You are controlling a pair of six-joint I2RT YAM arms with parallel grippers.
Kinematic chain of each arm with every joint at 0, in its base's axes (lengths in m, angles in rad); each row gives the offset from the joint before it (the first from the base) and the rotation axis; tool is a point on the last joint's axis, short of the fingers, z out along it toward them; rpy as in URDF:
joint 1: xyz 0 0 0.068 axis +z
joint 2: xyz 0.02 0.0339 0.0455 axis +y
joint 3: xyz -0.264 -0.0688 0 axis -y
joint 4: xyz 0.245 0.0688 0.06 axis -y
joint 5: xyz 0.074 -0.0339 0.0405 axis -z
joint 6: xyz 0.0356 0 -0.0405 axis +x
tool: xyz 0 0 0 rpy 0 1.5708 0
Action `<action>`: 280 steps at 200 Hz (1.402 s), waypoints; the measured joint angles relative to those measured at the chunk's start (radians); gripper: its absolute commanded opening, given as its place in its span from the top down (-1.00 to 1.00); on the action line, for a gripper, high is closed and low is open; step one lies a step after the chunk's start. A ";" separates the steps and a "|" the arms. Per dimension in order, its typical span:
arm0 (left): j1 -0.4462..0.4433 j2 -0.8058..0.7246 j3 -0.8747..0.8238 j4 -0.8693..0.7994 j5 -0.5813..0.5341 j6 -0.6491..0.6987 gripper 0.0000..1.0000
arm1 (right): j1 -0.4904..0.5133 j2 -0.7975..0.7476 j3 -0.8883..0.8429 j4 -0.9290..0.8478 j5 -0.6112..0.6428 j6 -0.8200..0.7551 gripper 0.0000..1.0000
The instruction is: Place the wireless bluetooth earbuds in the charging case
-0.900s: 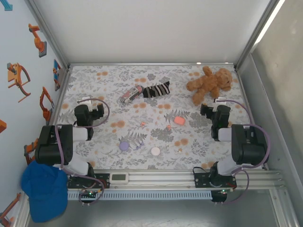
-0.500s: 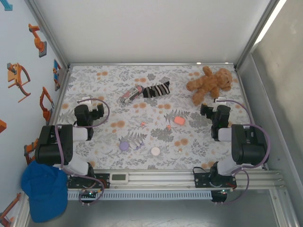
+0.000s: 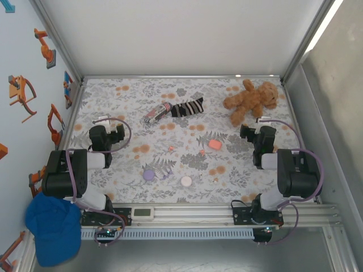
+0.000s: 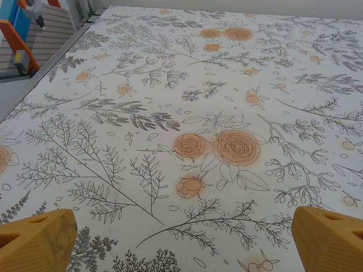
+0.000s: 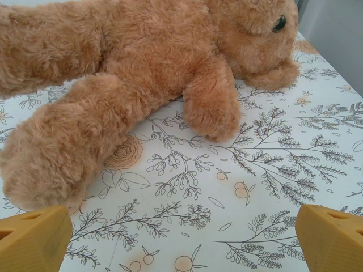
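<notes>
Two tiny salmon-pink earbuds lie on the floral mat near its middle. A pink charging case sits just right of them. A purple round case and a white round case lie nearer the front, with a small pale purple piece between them that is too small to make out. My left gripper hangs open over bare mat at the left. My right gripper is open, empty, just in front of the teddy bear.
A brown teddy bear lies at the back right, close ahead of the right fingers. A striped sock and a small patterned bundle lie at the back centre. Metal walls border the mat.
</notes>
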 measured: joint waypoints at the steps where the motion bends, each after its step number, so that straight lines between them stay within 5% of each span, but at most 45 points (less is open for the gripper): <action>1: 0.000 0.000 0.000 0.000 0.000 0.000 -0.92 | 0.000 0.000 0.000 0.000 0.000 0.000 -0.99; 81: 0.000 -0.013 -0.007 0.001 0.014 0.000 -0.93 | 0.000 -0.003 0.000 -0.001 0.000 0.000 -0.98; 129: -0.001 -0.268 -0.054 -0.082 0.004 -0.002 -0.92 | 0.000 -0.203 -0.009 -0.130 0.019 0.012 -0.97; 198: -0.006 -0.671 0.156 -0.617 0.029 -0.220 -0.93 | 0.001 -0.498 0.238 -0.715 -0.103 0.053 -0.97; 236: -0.022 -0.747 0.178 -0.837 0.159 -0.433 -0.92 | 0.010 -0.530 0.459 -1.031 -0.305 0.051 -0.87; 280: -0.162 -0.769 0.169 -0.958 0.253 -0.571 -0.93 | 0.112 -0.487 0.576 -1.319 -0.383 -0.044 -0.88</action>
